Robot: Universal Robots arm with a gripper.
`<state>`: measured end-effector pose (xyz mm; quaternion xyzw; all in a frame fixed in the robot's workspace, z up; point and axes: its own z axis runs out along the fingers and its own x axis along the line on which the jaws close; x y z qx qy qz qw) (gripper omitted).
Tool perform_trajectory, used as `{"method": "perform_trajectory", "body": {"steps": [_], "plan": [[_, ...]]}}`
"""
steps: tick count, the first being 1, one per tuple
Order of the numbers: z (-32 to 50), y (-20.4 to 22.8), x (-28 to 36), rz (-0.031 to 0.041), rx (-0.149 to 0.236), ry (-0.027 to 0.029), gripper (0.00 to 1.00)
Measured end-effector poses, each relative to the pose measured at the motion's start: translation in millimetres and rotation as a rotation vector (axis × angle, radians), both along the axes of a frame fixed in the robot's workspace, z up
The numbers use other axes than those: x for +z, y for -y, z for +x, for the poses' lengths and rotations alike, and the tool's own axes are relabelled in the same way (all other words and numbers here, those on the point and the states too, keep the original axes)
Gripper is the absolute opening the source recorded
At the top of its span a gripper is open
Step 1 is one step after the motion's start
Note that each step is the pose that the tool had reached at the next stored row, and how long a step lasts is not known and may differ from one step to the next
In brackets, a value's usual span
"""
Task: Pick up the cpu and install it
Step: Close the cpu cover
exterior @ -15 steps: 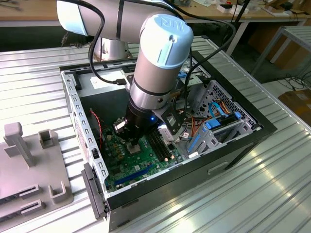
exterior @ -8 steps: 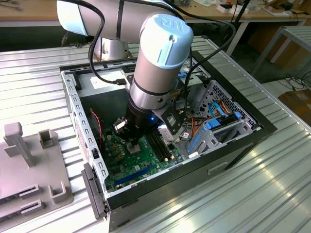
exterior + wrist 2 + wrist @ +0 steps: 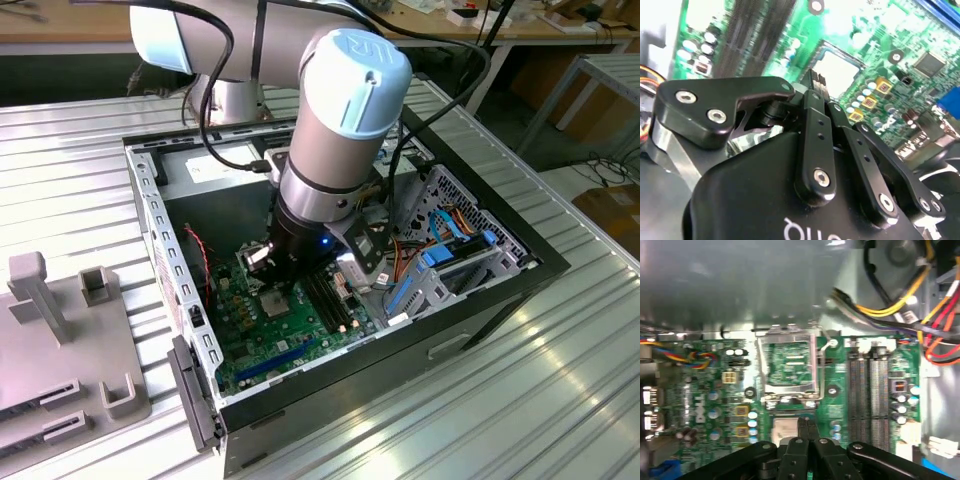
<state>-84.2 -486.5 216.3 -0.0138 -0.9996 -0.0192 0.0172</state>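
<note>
A ribbed metal table (image 3: 560, 400) carries the open computer case (image 3: 480, 300), mid-frame in the exterior view. In the first wrist view the gripper (image 3: 805, 426) has its fingers pressed together, tips just beside the cpu (image 3: 783, 428), which lies flat on the green motherboard (image 3: 705, 405)

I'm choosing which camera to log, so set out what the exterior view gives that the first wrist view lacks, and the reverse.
The exterior view adds the arm, the slatted table and a grey fixture at the exterior view's left. The first wrist view adds the gripper, with its fingertips together just over the board, and the socket frame standing open. Both share the green motherboard and the pale square cpu on it.
</note>
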Motion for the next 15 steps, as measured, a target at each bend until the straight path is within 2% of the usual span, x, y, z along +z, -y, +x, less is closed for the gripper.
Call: {"method": "perform_trajectory", "body": {"steps": [3, 13, 15], "plan": [[2.2, 0.0, 2.3, 0.0002, 0.02, 0.0, 0.11], [2.3, -1.2, 22.4, 0.0003, 0.048, -0.0018, 0.11], [2.3, -1.3, 22.7, 0.0005, 0.054, -0.0017, 0.11]]}}
